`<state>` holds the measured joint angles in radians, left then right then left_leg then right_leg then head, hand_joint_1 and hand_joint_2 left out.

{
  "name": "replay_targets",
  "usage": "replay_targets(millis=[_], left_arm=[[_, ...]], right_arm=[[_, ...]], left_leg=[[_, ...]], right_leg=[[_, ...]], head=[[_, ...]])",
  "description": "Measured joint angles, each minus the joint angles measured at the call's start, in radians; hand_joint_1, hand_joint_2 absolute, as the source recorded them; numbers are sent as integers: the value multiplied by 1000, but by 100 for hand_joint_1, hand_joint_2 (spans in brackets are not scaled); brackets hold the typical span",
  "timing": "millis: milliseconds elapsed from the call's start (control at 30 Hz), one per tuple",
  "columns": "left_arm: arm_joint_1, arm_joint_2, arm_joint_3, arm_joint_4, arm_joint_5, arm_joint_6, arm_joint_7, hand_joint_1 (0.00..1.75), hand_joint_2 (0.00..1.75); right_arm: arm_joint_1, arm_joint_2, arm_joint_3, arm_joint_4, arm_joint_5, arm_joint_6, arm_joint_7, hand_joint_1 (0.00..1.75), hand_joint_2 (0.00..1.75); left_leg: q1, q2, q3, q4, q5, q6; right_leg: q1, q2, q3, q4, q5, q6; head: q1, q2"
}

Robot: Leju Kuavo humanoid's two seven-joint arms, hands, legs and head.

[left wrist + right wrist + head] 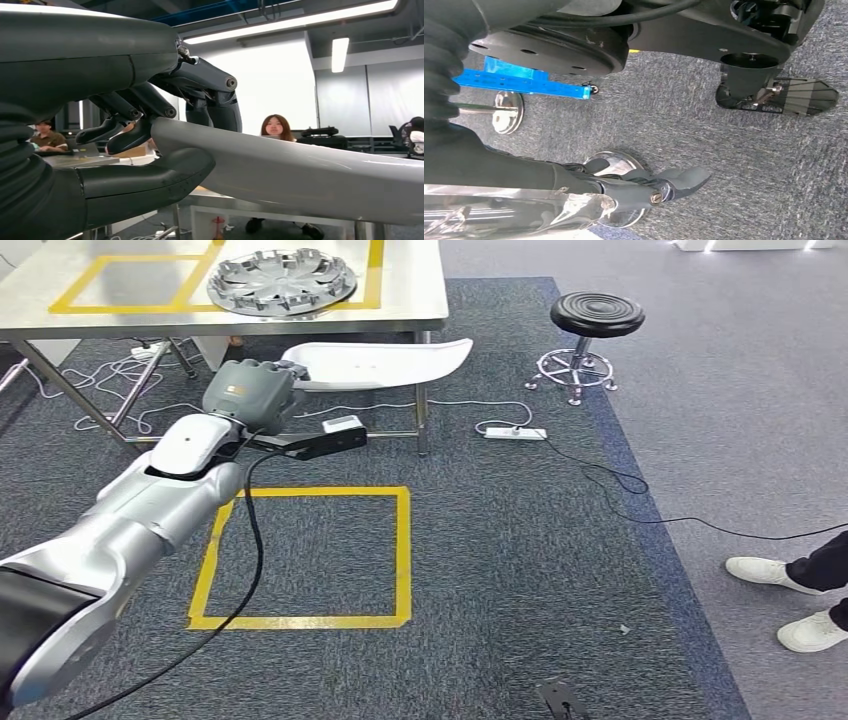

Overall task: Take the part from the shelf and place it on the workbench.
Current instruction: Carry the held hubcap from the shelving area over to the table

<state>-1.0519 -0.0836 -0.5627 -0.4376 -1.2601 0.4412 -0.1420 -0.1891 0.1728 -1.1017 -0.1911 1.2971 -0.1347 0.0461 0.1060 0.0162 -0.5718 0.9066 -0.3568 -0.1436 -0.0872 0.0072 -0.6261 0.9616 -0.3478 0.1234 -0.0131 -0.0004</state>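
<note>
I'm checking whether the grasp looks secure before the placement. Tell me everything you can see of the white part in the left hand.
The white part is a long, smooth, glossy shell, plastic by its look, slightly curved with one rounded end. It lies roughly level, in front of the workbench edge and above the carpet. The left hand grips one end: in the wrist view the thumb presses from one side and the dark fingers curl over the other edge. Nothing else appears to touch it.
</note>
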Motion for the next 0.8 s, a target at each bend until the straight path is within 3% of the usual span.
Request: replay_targets(millis=[267, 800], left_arm=[[4, 16, 1, 0, 8, 0, -3, 175, 175], [35, 20, 6, 0, 26, 8, -21, 175, 175]], right_arm=[[8, 0, 0, 0, -2, 0, -7, 0, 175], [16, 0, 0, 0, 3, -1, -8, 0, 175]], left_leg=[[-5, 0, -3, 5, -2, 6], [-5, 0, -4, 5, -3, 6]], right_leg=[[-4, -1, 0, 0, 0, 3], [-5, -2, -1, 0, 0, 3]], head=[[0, 0], [0, 0]])
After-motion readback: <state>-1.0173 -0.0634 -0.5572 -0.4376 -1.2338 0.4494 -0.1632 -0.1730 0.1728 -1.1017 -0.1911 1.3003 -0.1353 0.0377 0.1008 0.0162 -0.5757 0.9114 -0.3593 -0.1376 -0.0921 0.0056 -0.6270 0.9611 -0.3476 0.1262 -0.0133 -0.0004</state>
